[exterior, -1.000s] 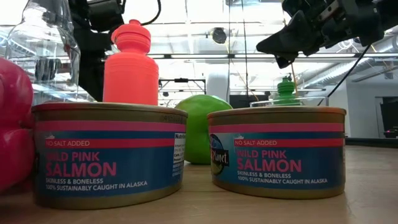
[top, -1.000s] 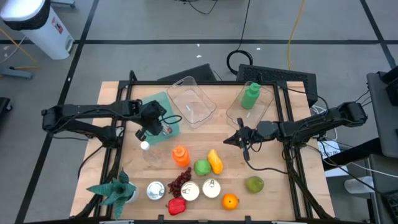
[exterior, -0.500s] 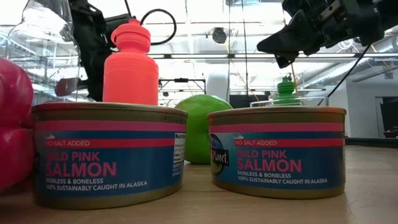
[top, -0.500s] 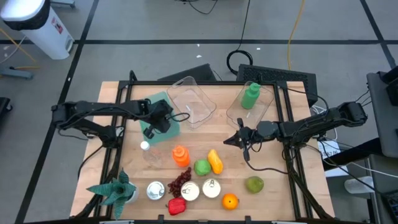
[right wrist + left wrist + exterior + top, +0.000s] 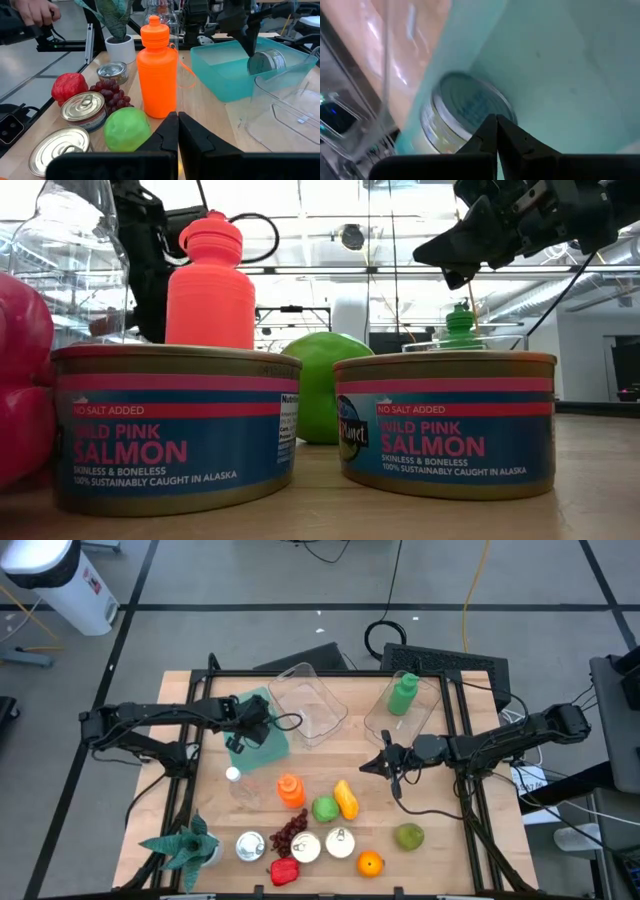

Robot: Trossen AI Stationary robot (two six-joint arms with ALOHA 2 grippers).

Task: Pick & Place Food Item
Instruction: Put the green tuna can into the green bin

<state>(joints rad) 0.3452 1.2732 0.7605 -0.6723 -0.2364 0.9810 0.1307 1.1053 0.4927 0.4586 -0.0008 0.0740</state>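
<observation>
A tin can (image 5: 462, 112) lies tilted inside the teal bin (image 5: 270, 735) at the table's far left, close to the bin's wall; the right wrist view shows the can (image 5: 267, 62) too. My left gripper (image 5: 496, 122) is shut and points steeply down into the bin, its tips at the can's rim. My right gripper (image 5: 364, 766) hangs shut above the table's middle with nothing in it. My left gripper comes from above, slanting down, and its shut fingertips (image 5: 250, 50) stand at the edge of the can's lid (image 5: 482, 117). I cannot tell whether they touch the can.
In front lie an orange bottle (image 5: 290, 790), a green apple (image 5: 325, 808), grapes (image 5: 290, 832), three cans, a red fruit (image 5: 284, 870), an orange (image 5: 370, 863) and a potted plant (image 5: 185, 845). Two clear containers (image 5: 308, 705) stand at the back, one holding a green bottle (image 5: 403, 693).
My left gripper has moved a little toward the table's back over the teal bin, sunk lower and turned about its wrist, staying shut. My right arm has kept still.
</observation>
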